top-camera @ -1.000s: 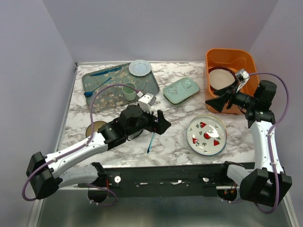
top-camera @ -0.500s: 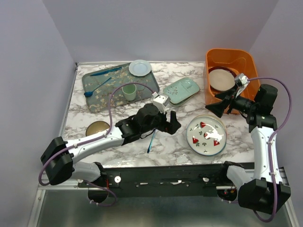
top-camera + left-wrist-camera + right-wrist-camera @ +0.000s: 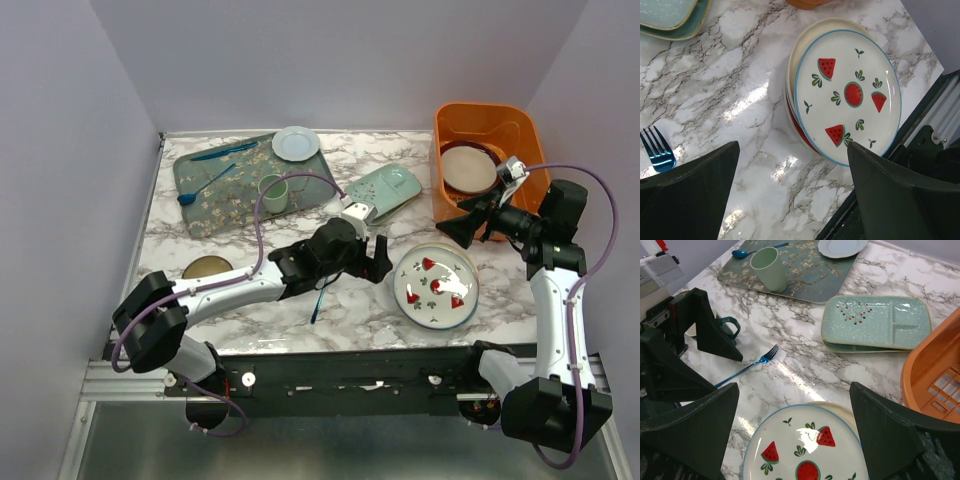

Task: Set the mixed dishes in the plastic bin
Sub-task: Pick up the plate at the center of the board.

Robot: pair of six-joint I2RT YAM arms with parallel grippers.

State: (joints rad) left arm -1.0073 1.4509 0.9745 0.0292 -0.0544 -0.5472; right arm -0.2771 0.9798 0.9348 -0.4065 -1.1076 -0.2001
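Note:
A white plate with red watermelon marks point(image 3: 435, 285) tops a small stack of plates at front right; it also shows in the left wrist view point(image 3: 847, 95) and the right wrist view point(image 3: 805, 450). My left gripper point(image 3: 378, 260) is open and empty just left of that stack. My right gripper point(image 3: 450, 228) is open and empty above the stack's far edge, beside the orange bin point(image 3: 520, 130). A pale, dark-rimmed plate point(image 3: 468, 168) lies in the bin. The pale-green divided dish point(image 3: 385, 190) lies mid-table. The tan bowl point(image 3: 207, 268) sits front left. A dark mug point(image 3: 729, 327) shows only in the right wrist view.
A dark floral tray point(image 3: 225, 190) at back left holds a green cup point(image 3: 272, 192), a small pale plate point(image 3: 296, 143) and blue cutlery. A blue fork point(image 3: 320, 297) lies under my left arm. Grey walls close in on both sides.
My left arm has reached to the right, bringing its open gripper next to the watermelon plate. My right gripper has drifted slightly down from the bin's front wall.

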